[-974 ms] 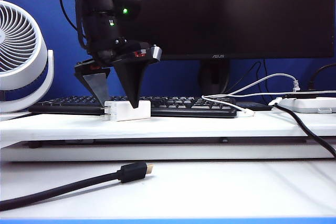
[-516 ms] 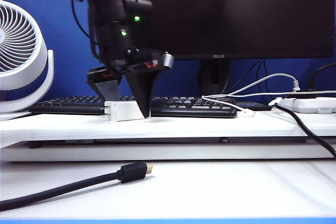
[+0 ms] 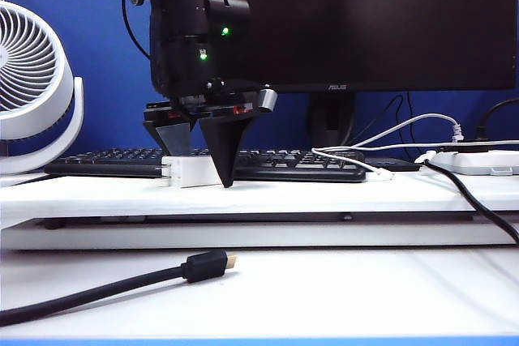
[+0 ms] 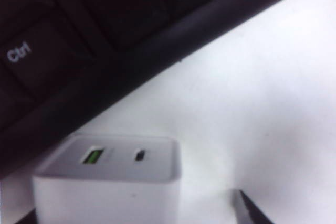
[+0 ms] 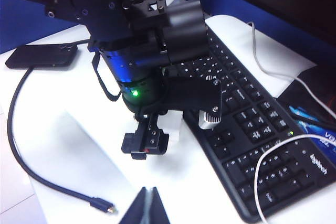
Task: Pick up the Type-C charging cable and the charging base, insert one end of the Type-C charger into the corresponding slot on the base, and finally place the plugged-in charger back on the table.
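The charging base [image 3: 193, 171] lies on the raised shelf board [image 3: 324, 194] of the bench [image 3: 365, 289], at centre-left of the exterior view, just in front of the keyboard [image 3: 276, 164]. You see its long axis running across the frame, with the short prongs at its left end. In the left wrist view, the charging base [image 4: 110, 179] turns its port face to the camera: a green-lined socket beside a small oval one, with the dark keyboard [image 4: 79, 40] edge running diagonally behind it.

The left tool [image 3: 203, 164] points straight down over the base, one finger on each side of the block, jaws apart; whether the pads touch it you cannot tell. The left arm stands nearly upright above it, green lights showing on its housing.

A white cable [image 3: 357, 164] loops over the keyboard's right end, well apart from the base.

The right tool [image 5: 148, 205] shows at the lower edge of its wrist view, fingertips together, holding nothing, above the bench and looking down on the left arm.

The Type-C charging cable, thick and black with a gold tip, lies on the lower bench surface.
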